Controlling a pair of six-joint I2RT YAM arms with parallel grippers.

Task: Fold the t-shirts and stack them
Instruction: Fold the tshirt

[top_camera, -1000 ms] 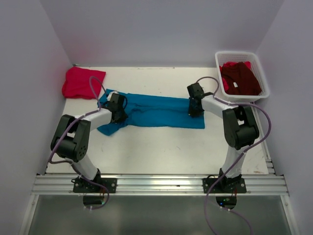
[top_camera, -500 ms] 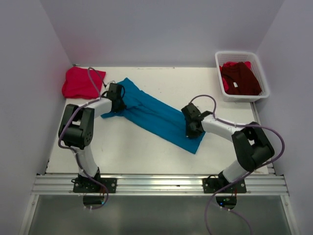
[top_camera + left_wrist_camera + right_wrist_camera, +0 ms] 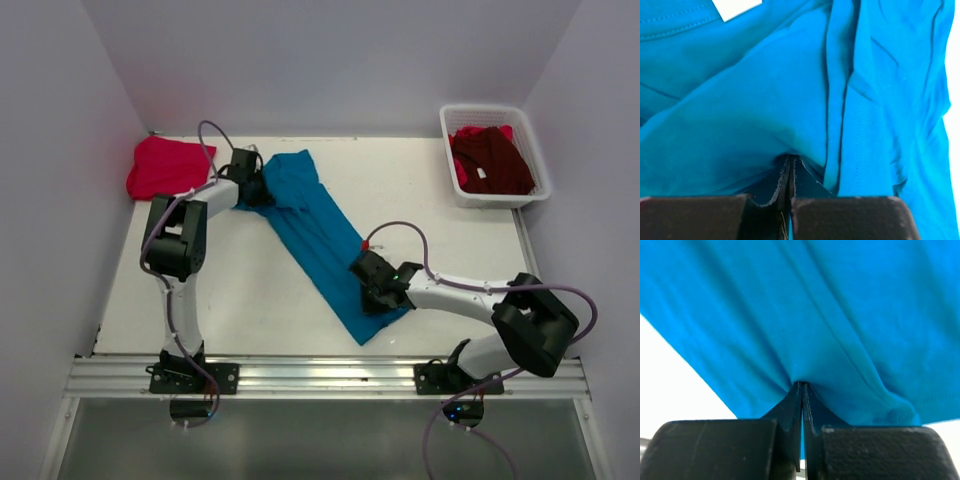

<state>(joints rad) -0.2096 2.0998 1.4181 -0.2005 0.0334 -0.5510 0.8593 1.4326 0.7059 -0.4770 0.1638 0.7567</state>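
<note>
- on the table (image 3: 450,240), the teal-blue t-shirt (image 3: 315,230) lies as a long strip between the arms.
- the left gripper (image 3: 254,190) is clamped on its far end, and the right gripper (image 3: 370,284) on its near end.
- risk: overtight pulling could slip the cloth from a pinch, and slack could open the fold.
- its long axis runs diagonally, far-left to near-centre.

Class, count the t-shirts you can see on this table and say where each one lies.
4: teal stretched diagonally mid-table, red at the far-left corner, red and maroon in the basket; more may hide beneath it.
</note>
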